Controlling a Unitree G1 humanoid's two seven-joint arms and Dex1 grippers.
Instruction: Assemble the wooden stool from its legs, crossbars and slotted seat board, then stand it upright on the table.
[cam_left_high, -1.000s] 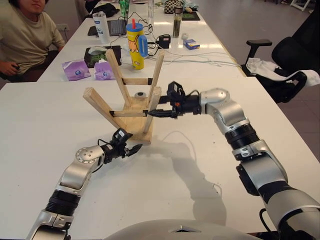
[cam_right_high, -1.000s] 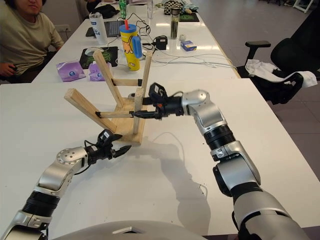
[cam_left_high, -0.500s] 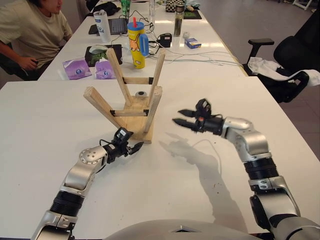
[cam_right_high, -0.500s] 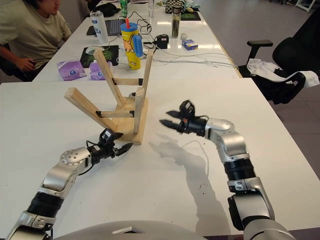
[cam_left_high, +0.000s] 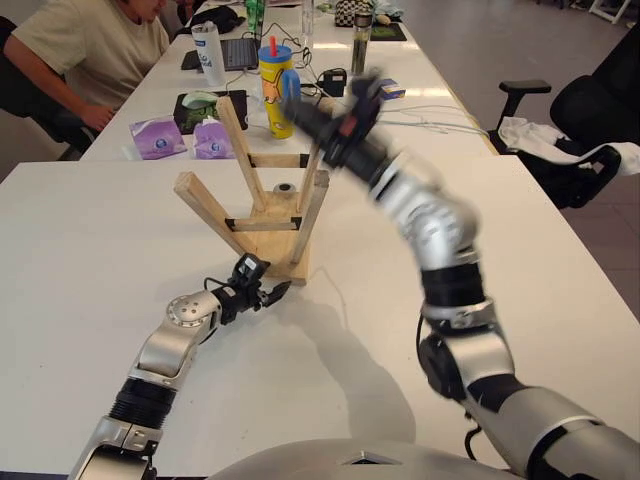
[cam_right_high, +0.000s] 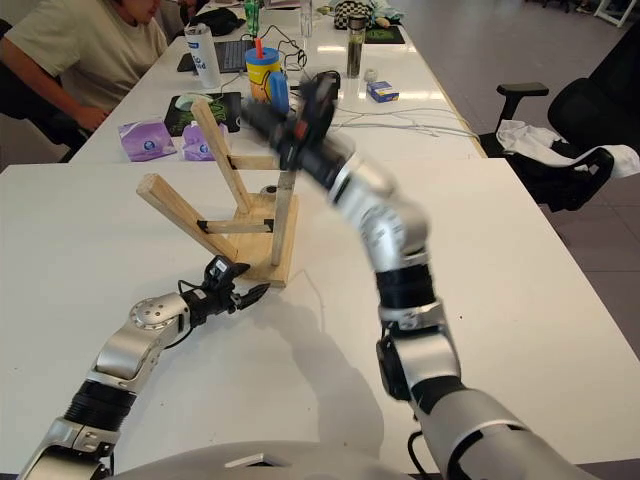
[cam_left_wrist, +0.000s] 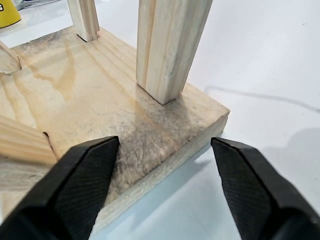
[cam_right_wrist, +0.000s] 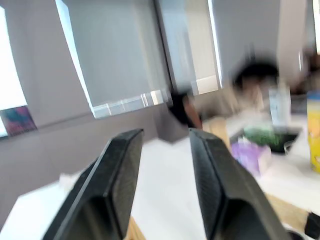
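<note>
Stool (cam_left_high: 262, 205), assembled, rests inverted and flat on the counter (cam_left_high: 90, 260), seat board (cam_left_wrist: 75, 100) down. Left gripper (cam_left_wrist: 164, 145) has its jaws apart astride the board's near corner, I judge to brace it. Right gripper (cam_right_wrist: 162, 137), jaws apart and empty, is up by the upper legs.
</note>
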